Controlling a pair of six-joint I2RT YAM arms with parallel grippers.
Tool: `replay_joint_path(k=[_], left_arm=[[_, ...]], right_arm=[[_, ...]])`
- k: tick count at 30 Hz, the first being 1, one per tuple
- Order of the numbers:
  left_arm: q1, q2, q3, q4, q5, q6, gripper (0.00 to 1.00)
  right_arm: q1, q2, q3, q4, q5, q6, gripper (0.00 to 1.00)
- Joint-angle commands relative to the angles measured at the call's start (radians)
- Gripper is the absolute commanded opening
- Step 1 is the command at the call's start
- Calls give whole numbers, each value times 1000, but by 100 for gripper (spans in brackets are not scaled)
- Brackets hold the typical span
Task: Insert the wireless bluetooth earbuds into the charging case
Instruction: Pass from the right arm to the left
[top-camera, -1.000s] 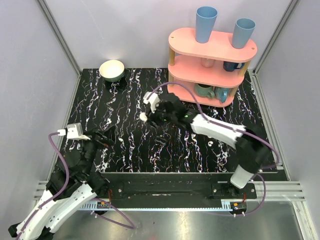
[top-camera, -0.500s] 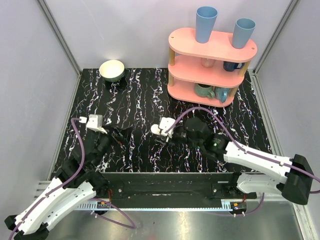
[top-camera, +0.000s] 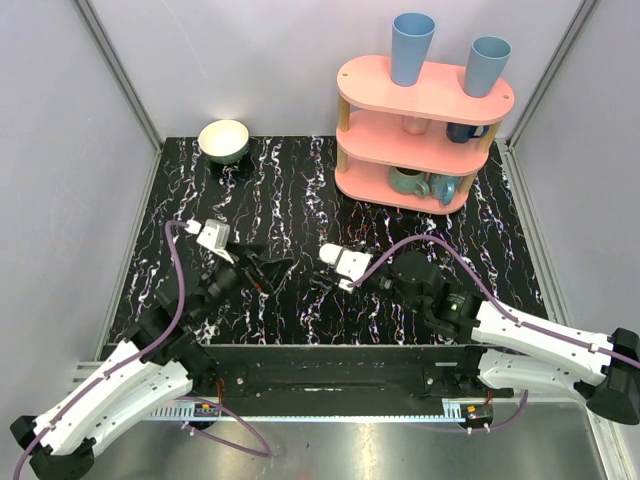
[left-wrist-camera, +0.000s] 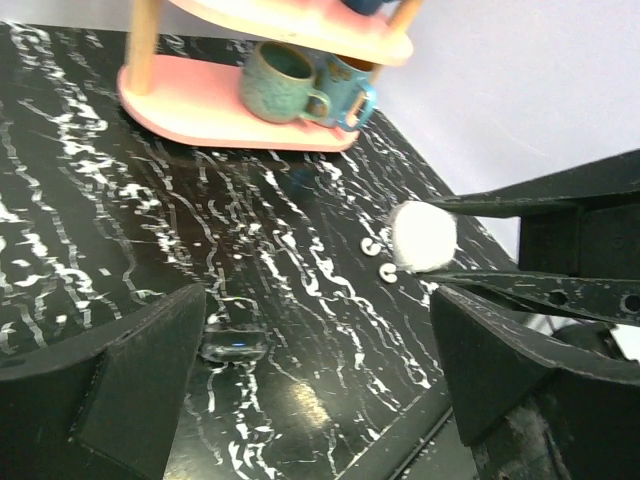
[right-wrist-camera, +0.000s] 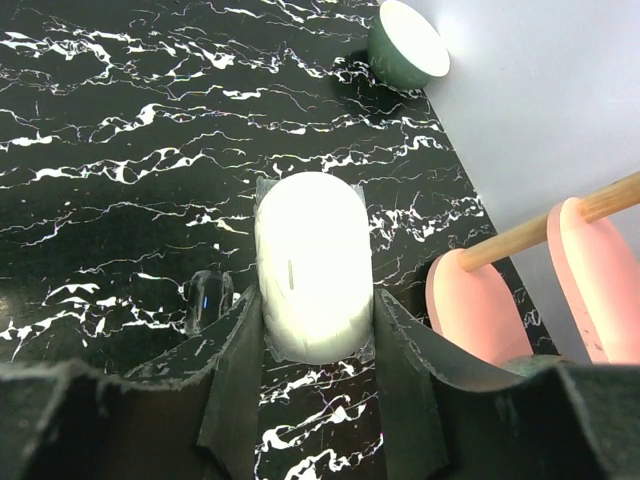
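Note:
The white charging case (right-wrist-camera: 312, 265) is clamped between my right gripper's (right-wrist-camera: 312, 335) black fingers, low over the marble. It also shows in the left wrist view (left-wrist-camera: 423, 237), end on. Two tiny white earbuds (left-wrist-camera: 370, 245) (left-wrist-camera: 387, 270) lie on the marble just left of the case. In the top view the right gripper (top-camera: 333, 270) sits mid-table under its white wrist block, with the case sticking out to the left; I cannot pick the earbuds out from the veins there. My left gripper (top-camera: 270, 270) is open and empty (left-wrist-camera: 320, 390), pointing toward the case.
A small dark glossy object with a blue light (top-camera: 322, 283) lies between the grippers (left-wrist-camera: 232, 347) (right-wrist-camera: 205, 300). A pink shelf (top-camera: 420, 130) with mugs and blue cups stands at the back right. A green bowl (top-camera: 223, 140) sits at the back left.
My right gripper has stayed near the table's middle, still holding the case. My left gripper has moved right toward it.

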Motion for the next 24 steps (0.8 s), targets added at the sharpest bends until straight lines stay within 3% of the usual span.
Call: replay_joint_path(k=[1, 12, 24], left_arm=[[3, 52, -16, 190, 174, -40, 99], [3, 178, -29, 336, 367, -78, 99], [3, 320, -90, 575, 409, -175, 96]], right_arm=[[18, -25, -5, 71, 43, -46, 13], [21, -39, -24, 87, 31, -41, 14], [21, -42, -28, 104, 5, -34, 14]])
